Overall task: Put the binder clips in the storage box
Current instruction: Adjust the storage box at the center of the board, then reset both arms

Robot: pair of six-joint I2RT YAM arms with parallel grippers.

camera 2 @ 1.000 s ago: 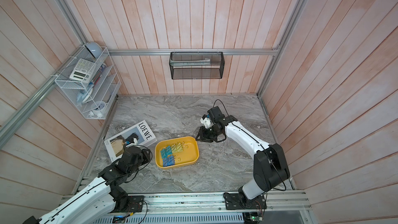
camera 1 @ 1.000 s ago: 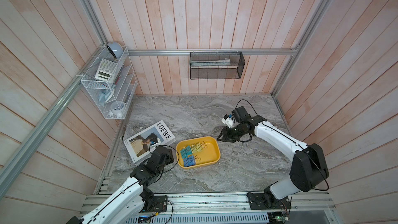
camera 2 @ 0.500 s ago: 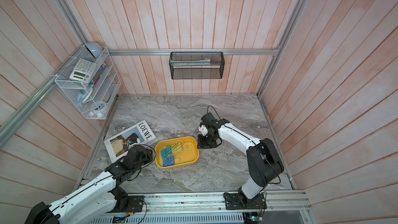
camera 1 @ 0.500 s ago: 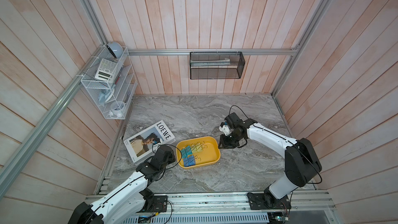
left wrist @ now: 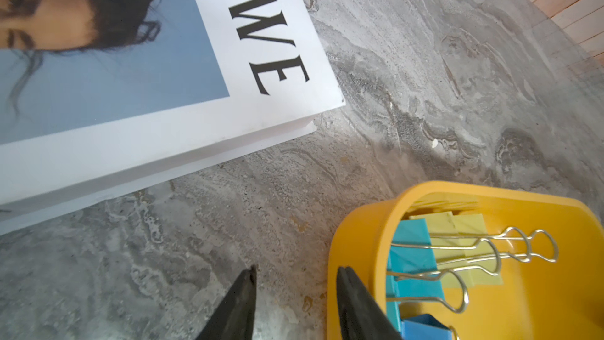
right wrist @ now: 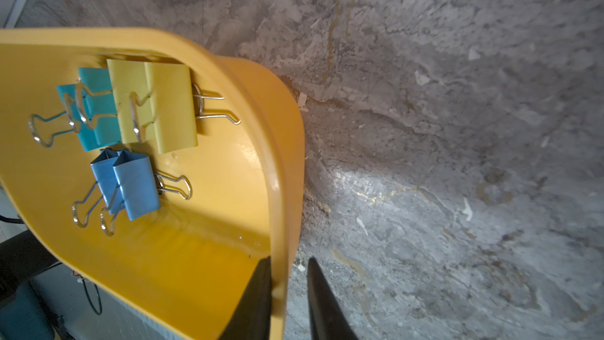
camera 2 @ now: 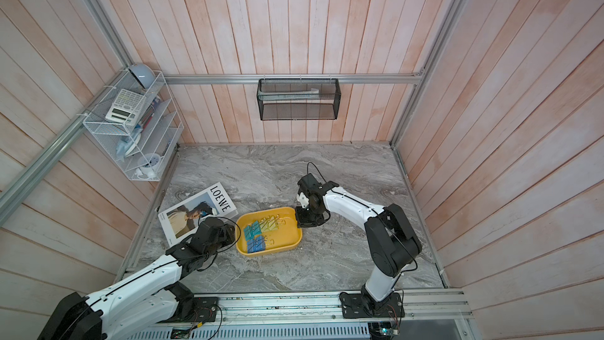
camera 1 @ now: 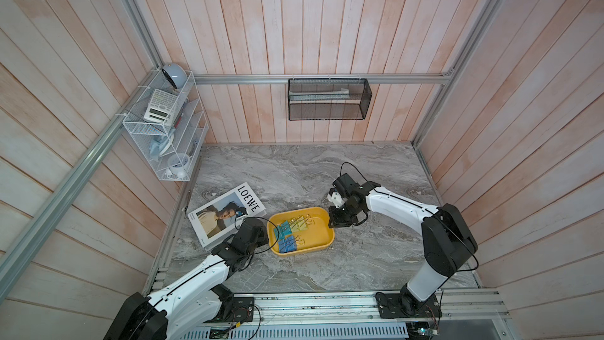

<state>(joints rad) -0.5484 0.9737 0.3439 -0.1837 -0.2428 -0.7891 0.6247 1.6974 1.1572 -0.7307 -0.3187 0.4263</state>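
The left gripper (left wrist: pixel 295 273) hangs parted and empty just beside the yellow storage box (camera 1: pixel 307 250) (six binder clips (right wrist: pixel 137 116) lie inside, clustered toward that end). Farther off, the right gripper (right wrist: pixel 289 260) straddles the opposite wall, fingers apart.

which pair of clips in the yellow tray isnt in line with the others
The blue pair: alone toward the near wall of the storage box, while the teal pair and pale yellow pair sit side by side farther back.

both top views: high, far, looking down on whole table (camera 1: pixel 376 256) | left wrist: close, low, at storage box (left wrist: pixel 353 233) corner | right wrist: close, at its opposite end | shared: storage box in all four
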